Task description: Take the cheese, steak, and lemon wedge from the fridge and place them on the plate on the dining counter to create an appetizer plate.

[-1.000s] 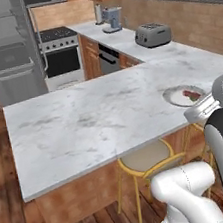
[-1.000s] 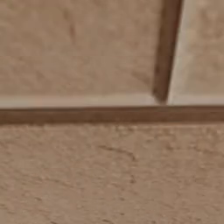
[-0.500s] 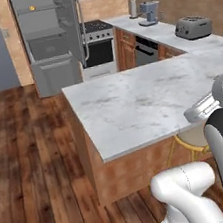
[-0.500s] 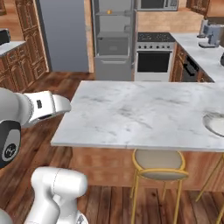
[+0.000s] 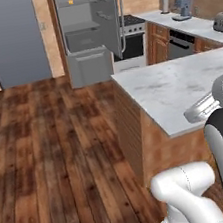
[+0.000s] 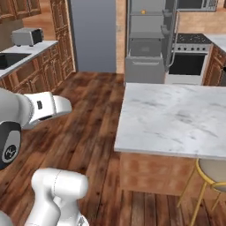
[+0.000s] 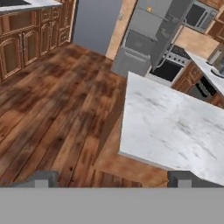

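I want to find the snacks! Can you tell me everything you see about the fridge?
The fridge is tall and grey, standing open at the far end of the wooden floor, beside the stove. Inside are grey shelves and a grey drawer at the bottom. Something small and orange sits on a top shelf, too tiny to name.

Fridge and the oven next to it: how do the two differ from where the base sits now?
The fridge stands open, its grey shelves and drawer exposed with a small orange item on an upper shelf; the oven is shut. The fridge is tall and grey throughout; the oven is low, light-bodied, with a dark window and burners on top. Both stand against the far wall, across the wooden floor from the dining counter.
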Controlling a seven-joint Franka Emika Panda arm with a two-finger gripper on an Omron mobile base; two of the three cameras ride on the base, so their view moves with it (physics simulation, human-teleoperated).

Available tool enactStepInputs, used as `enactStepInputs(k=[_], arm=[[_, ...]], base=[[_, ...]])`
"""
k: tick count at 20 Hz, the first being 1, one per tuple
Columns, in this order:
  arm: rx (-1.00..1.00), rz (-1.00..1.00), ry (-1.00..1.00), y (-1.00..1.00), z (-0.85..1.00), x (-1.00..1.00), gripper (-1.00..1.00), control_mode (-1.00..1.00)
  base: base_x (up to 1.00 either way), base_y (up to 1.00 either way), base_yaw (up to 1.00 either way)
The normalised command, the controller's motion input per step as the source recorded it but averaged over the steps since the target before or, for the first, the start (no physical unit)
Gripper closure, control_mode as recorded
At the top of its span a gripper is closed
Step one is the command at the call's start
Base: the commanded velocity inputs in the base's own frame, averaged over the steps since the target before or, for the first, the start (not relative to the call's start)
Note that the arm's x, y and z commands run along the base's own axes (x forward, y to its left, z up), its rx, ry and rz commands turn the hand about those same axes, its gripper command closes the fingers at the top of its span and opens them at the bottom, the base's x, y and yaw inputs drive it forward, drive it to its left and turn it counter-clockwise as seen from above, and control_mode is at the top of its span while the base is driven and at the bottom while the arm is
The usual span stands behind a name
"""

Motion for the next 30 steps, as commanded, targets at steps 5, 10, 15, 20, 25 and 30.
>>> enactStepInputs(k=[5, 10, 15, 20, 25, 30], arm=[[0.00, 0.00, 0.00, 0.00, 0.00, 0.00, -1.00, 1.00], [0.00, 0.00, 0.00, 0.00, 0.00, 0.00, -1.00, 1.00], [0.00, 0.00, 0.00, 0.00, 0.00, 0.00, -1.00, 1.00], [0.00, 0.00, 0.00, 0.00, 0.00, 0.00, -1.00, 1.00], [0.00, 0.00, 0.00, 0.00, 0.00, 0.00, -1.00, 1.00], [0.00, 0.00, 0.00, 0.00, 0.00, 0.00, -1.00, 1.00]], base=[[0.39, 1.00, 0.15], [0.97, 0.76, 0.02], [1.00, 0.00, -0.11], [1.00, -0.06, -0.19], [1.00, 0.12, -0.20], [1.00, 0.25, -0.18]])
